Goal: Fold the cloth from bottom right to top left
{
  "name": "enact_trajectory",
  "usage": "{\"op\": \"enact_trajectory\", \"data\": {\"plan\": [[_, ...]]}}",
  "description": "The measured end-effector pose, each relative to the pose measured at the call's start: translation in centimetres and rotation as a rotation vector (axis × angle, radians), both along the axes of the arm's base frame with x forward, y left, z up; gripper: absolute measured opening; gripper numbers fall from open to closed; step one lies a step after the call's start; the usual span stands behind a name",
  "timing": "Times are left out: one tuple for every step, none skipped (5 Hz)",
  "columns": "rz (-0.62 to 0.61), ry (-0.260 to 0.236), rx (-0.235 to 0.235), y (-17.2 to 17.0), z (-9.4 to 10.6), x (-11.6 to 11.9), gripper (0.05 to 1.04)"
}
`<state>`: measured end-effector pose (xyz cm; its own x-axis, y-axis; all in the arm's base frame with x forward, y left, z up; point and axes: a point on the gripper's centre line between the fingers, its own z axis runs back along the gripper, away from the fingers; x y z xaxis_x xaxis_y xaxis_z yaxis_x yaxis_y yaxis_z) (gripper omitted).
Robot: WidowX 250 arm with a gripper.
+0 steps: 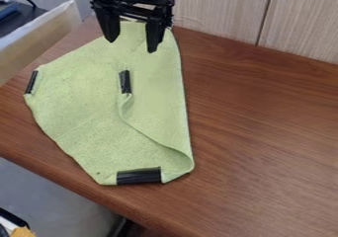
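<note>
In the camera view, the soft, light-green fabric cloth (76, 110) lies on the brown wood-grained table (264, 137), a broad black tape strip (139, 176) across its near edge. The cloth should be light and limp, unlikely to break but quick to crease or skid if pushed; the taped spots are probably stiffer. Just right of that strip the cloth curls up and over, a loose roll that would likely flatten under a light press. From there the folded flap (158, 98) runs away up the right side, its free corner, marked by a small black tape strip (125, 82), lying mid-cloth. That corner seems the best place to pinch, shallowly, taking one layer only. Beyond it, over the far end, hangs the black two-finger gripper (132, 45), fingers spread wide, with nothing visibly held.
</note>
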<state>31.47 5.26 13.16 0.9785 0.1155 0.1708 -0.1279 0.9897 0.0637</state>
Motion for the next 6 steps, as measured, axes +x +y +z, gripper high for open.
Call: {"op": "enact_trajectory", "data": {"plan": [[0.006, 0.035, -0.004, 0.0, -1.0, -0.3, 1.001], [-0.017, 0.087, 0.024, -0.7, -2.1, -2.4, 1.001], [-0.047, 0.064, -0.003, -1.5, -2.1, -4.6, 1.001], [-0.085, 0.034, -0.055, -2.7, -2.4, -6.9, 1.001], [-0.178, 0.056, -0.113, -4.0, -4.0, -8.6, 1.001], [-0.298, 0.056, -0.104, -5.4, -5.1, -9.9, 1.001]]}}
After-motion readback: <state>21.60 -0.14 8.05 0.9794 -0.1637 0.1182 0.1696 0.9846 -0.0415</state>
